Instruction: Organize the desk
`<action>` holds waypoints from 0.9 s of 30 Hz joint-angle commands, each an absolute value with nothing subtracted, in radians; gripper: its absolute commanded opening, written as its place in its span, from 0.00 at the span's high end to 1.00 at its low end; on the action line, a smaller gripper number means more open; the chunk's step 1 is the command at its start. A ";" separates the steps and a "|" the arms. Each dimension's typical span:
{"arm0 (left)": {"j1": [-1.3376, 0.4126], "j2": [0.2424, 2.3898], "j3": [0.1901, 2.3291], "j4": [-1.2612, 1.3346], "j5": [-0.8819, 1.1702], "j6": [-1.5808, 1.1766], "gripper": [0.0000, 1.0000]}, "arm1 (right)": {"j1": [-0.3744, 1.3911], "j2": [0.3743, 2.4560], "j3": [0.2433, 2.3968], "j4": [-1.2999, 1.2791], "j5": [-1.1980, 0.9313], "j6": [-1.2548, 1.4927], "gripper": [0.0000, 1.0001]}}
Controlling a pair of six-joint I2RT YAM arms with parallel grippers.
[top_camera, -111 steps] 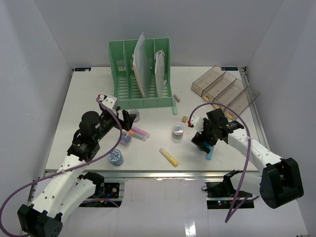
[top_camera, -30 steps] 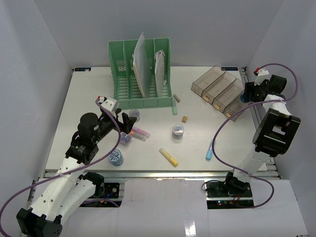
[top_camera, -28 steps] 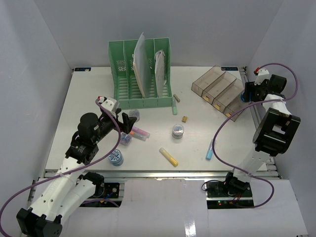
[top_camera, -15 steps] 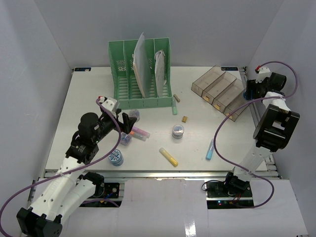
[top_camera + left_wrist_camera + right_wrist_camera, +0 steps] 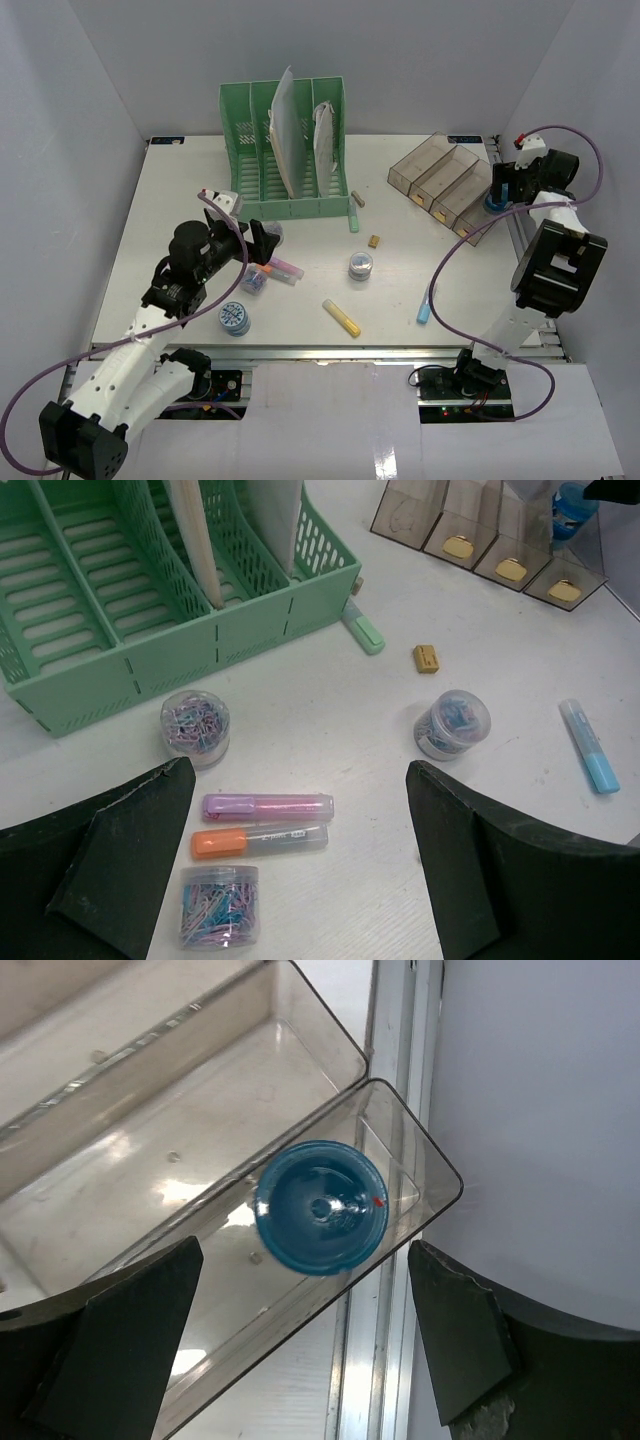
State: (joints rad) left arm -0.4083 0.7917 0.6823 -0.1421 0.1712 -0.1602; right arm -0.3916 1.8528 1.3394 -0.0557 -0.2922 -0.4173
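At far right edge of the large flat white desk (image 5: 180, 190): right gripper (image 5: 500, 188) over the clear brown compartment tray (image 5: 120, 1110), fingers spread, pinching nothing. Round blue cap-like object (image 5: 321, 1207) lies in the tray's end compartment, clear of both fingers. Left gripper (image 5: 300, 775) spread wide, empty, above the purple highlighter (image 5: 268, 806) and orange-capped marker (image 5: 260, 840), near the green slotted file rack (image 5: 150, 610).

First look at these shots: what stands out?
The green file rack holding papers stands far back on the desk. The right arm reaches over the clear brown tray, where a blue round tub sits in its end compartment. Markers and clip jars lie scattered mid-desk.
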 commanded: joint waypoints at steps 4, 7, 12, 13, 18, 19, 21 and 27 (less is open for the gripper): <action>-0.408 0.825 0.719 -0.178 0.207 -0.344 0.02 | -0.391 1.542 1.153 -0.177 -0.567 -0.468 0.10; -0.408 0.815 0.748 -0.282 0.168 -0.444 0.04 | -0.375 1.426 1.049 -0.353 -0.755 -0.569 0.10; -0.409 0.830 0.858 -0.518 0.066 -0.569 0.12 | -0.251 1.250 0.916 -0.586 -0.862 -0.716 0.10; -0.408 0.840 0.869 -0.557 0.049 -0.585 0.12 | -0.200 1.225 0.895 -0.594 -0.865 -0.715 0.10; -0.408 0.914 0.909 -0.787 -0.029 -0.704 0.09 | -0.061 1.091 0.809 -0.576 -0.888 -0.641 0.10; -0.408 0.936 0.925 -0.816 -0.048 -0.745 0.09 | -0.050 1.068 0.794 -0.563 -0.900 -0.616 0.10; -0.409 0.977 0.952 -0.943 -0.066 -0.825 0.07 | -0.022 1.016 0.756 -0.526 -0.916 -0.573 0.10; -0.409 1.063 1.029 -1.227 -0.189 -0.954 0.02 | -0.005 0.937 0.702 -0.480 -0.909 -0.516 0.10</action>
State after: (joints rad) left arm -0.4081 1.0511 0.9561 -0.9728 -0.0775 -0.8297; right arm -0.0109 0.9719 0.7163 -0.5237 -0.8792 -0.5710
